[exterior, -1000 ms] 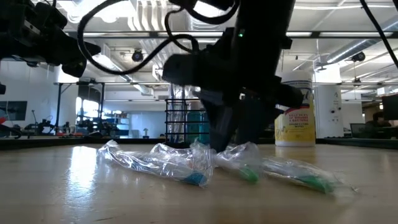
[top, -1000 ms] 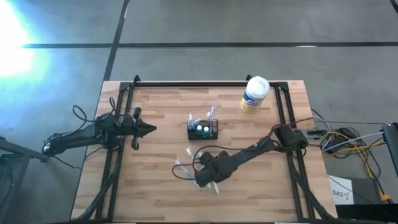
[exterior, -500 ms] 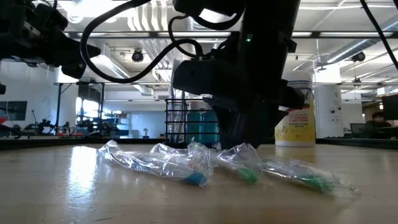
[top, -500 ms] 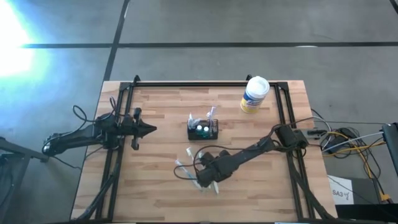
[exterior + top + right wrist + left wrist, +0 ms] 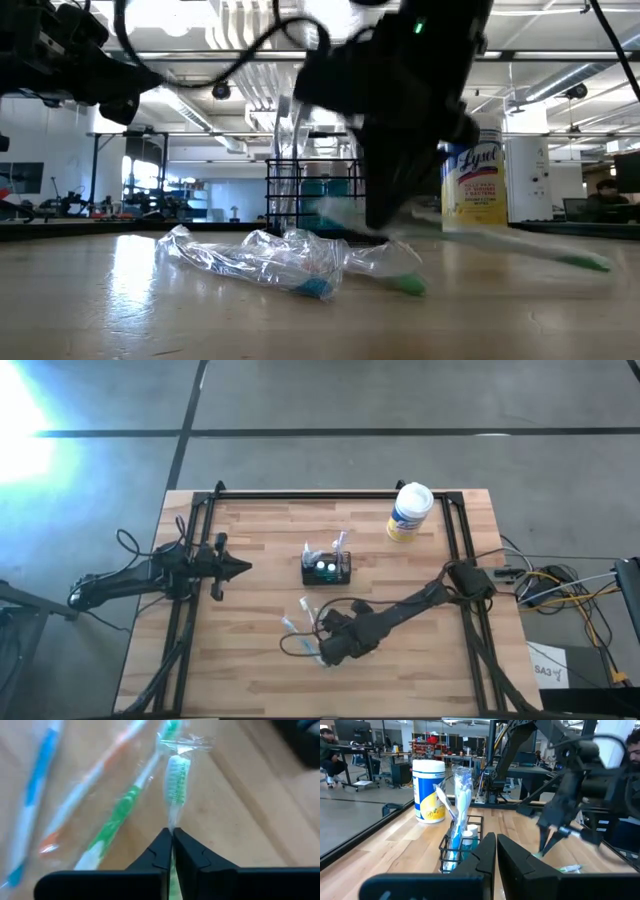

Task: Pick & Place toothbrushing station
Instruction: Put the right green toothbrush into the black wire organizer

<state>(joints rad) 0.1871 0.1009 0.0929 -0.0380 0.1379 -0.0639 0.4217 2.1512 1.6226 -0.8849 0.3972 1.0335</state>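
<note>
from above, my right gripper (image 5: 327, 650) is low over the front middle of the table (image 5: 250, 670), among the wrapped toothbrushes (image 5: 298, 628). the toothbrushing station (image 5: 327, 569) stands near the table's centre, apart from my fingers. the wipes tub (image 5: 409, 512) sits at the far right corner. my left gripper (image 5: 238, 568) waits at the left edge.

at table height, a bagged green toothbrush (image 5: 520, 247) hangs tilted from my right gripper (image 5: 385, 222), off the wood; three more packets (image 5: 270, 262) lie flat. the station (image 5: 310, 198) stands behind.

my left wrist camera shows my left fingers (image 5: 485, 857) closed together, the station (image 5: 460, 840) ahead holding brushes upright.

my right wrist camera shows my fingers (image 5: 162, 851) pinched narrow on the green toothbrush's wrapper (image 5: 175, 785).
</note>
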